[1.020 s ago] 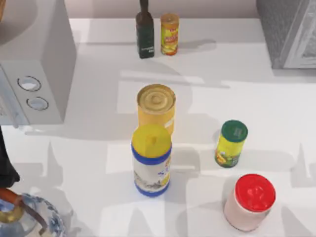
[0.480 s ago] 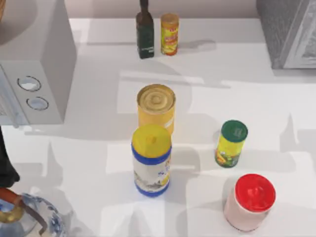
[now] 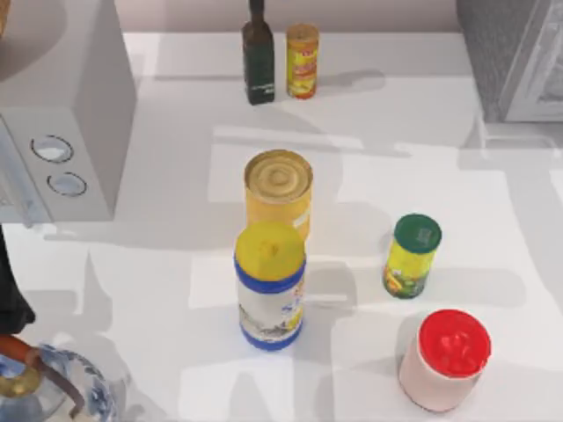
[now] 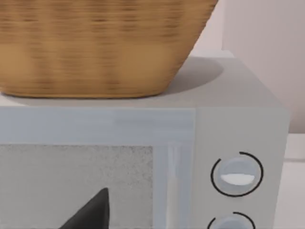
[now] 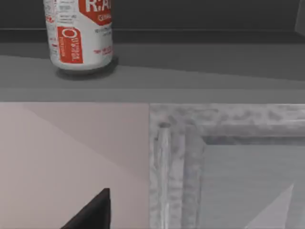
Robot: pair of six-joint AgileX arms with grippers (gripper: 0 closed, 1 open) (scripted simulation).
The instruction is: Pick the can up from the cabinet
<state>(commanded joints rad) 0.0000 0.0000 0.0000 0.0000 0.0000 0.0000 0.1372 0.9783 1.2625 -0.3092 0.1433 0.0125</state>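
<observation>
**Gold-topped tin hemmed in by the jar: watch your approach line**

You cannot tell how the fingers stand on either arm; the left wrist view catches one dark fingertip [image 4: 90,212] low in front of the grey box with two dials [image 4: 238,143], under a wicker basket [image 4: 100,47] that sits on the box, and the right wrist view catches one dark fingertip [image 5: 93,212] before a pale wall and a mottled grey frame [image 5: 190,143], with the red-and-white can [image 5: 78,33] on top of the cabinet; only the right view brings the can into sight, so you are working blind from the left wrist.

The gold-topped tin stands upright near the middle of the white table, nothing holding it; the risk is its neighbour, the blue-banded jar [image 3: 270,286], just beside it at 6 o'clock and possibly touching it; come in from that side and a finger will likely strike the jar and topple it into the tin.

At 4 o'clock, well apart, stand the green-capped bottle [image 3: 412,255] and, farther, the red-lidded jar [image 3: 446,359]; a low sweep by the right arm could clip either; at 12 o'clock a dark bottle [image 3: 258,61] and a slim yellow tin [image 3: 302,60] stand well clear; the 3 and 9 o'clock flanks look open.
</observation>
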